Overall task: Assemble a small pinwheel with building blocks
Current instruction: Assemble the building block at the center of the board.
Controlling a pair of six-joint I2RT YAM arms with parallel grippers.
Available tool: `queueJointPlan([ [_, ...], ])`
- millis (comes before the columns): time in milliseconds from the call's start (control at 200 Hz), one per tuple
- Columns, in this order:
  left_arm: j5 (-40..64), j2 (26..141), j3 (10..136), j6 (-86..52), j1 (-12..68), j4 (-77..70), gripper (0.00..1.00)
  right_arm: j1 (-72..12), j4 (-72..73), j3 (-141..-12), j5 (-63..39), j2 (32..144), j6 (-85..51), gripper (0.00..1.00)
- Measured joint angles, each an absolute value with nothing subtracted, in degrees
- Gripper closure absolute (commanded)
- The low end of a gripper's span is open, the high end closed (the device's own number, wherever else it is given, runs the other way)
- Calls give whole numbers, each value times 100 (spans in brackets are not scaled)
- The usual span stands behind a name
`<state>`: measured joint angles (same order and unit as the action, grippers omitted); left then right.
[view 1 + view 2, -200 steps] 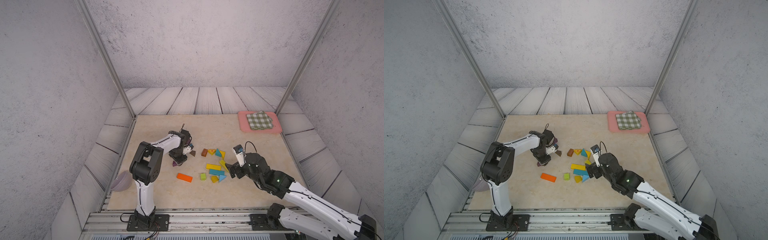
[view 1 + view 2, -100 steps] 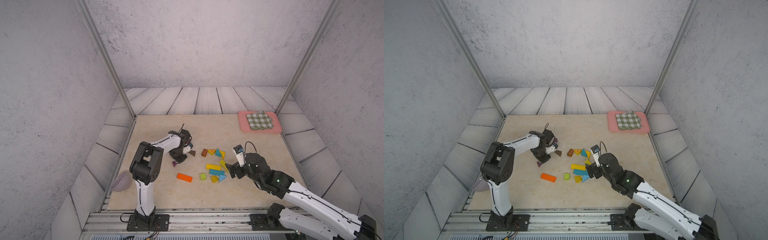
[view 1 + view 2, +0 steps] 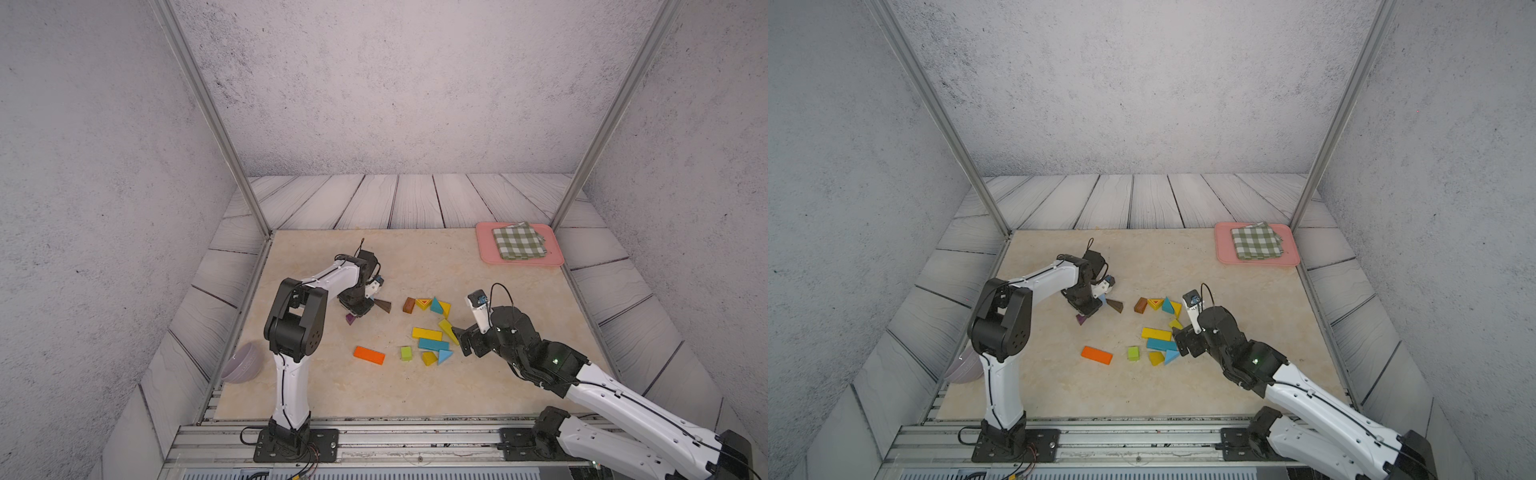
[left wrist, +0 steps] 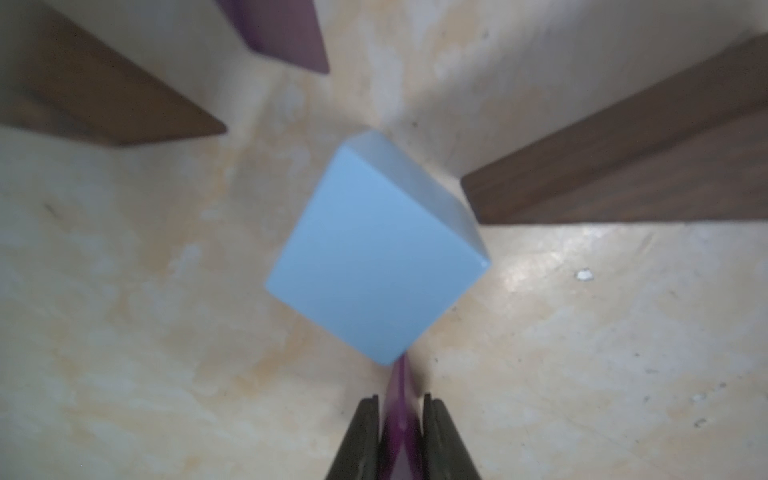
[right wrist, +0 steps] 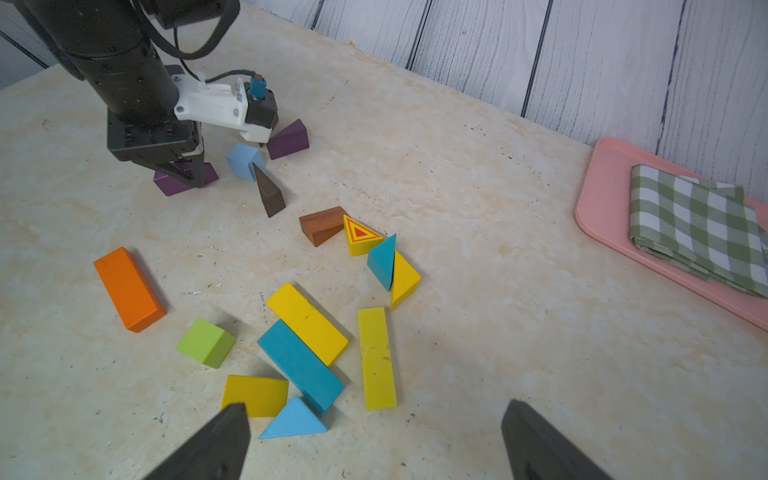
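In both top views the building blocks (image 3: 428, 333) lie scattered in the middle of the surface (image 3: 374, 395), with the left hand (image 3: 353, 312) low at their left-edge side. The left wrist view shows that hand clamped on a purple wedge (image 4: 401, 384), just beside a light-blue cube (image 4: 374, 249). The right wrist view shows the right hand (image 5: 376, 409) spread wide, nearest a blue triangle (image 5: 293, 420).
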<state>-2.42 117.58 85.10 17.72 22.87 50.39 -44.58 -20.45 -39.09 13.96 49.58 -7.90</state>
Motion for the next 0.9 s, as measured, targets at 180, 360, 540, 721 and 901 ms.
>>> queueJointPlan([
  [180,-169,11841,8656,1747,2287,5037,92,-4427,-2029,-3894,1393,4960,-790,1],
  [360,-169,11865,8698,1693,2283,5048,74,-4412,-2027,-3887,1367,4960,-788,1],
  [540,-80,11863,8715,1634,2283,5063,32,-4407,-2021,-3887,1354,4963,-792,1],
  [721,34,11572,8724,1466,2283,5140,4,-4403,-1986,-3889,1315,4960,-869,1],
  [901,36,10523,8626,1221,2283,5225,4,-4390,-1890,-3892,1048,4939,-991,1],
])
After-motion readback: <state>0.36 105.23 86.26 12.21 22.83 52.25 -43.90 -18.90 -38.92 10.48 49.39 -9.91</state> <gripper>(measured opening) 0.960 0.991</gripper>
